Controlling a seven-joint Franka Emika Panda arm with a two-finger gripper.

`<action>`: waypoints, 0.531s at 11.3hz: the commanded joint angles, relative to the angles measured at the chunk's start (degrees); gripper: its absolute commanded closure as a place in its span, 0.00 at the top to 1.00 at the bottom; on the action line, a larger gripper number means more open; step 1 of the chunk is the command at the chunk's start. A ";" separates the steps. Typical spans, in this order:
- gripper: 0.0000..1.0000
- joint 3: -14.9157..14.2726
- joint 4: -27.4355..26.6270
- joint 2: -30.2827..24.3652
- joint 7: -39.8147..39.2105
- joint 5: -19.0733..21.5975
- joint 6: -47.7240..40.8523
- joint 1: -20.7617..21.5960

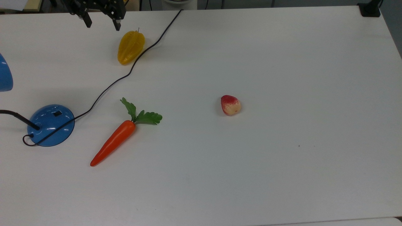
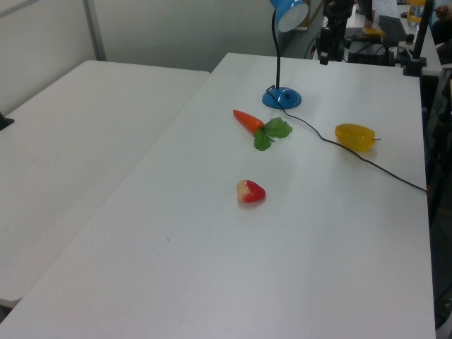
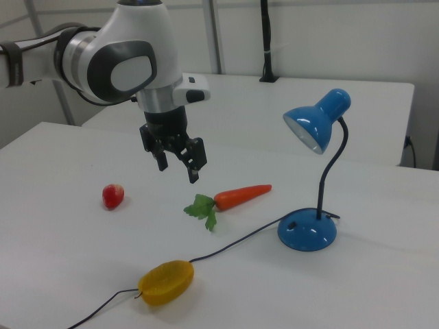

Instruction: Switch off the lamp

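Claw [image 3: 178, 166] spread wide, holding nothing.

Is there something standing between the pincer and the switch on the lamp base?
Nothing visible does. The open pincer hangs in the air beside the starfruit; bare table separates it from the lamp switch.
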 commanded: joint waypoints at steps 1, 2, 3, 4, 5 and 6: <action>1.00 -0.71 2.05 0.73 -1.59 0.96 -4.62 0.33; 1.00 -0.63 3.27 1.43 -1.33 0.87 -6.03 0.33; 1.00 -0.62 3.98 1.70 -1.33 0.87 -7.35 0.33; 1.00 -0.62 4.25 1.71 -1.33 0.87 -7.36 0.33; 1.00 -0.62 4.25 1.53 -1.51 0.87 -7.45 0.33; 1.00 -0.62 4.25 1.44 -1.25 0.87 -7.53 0.33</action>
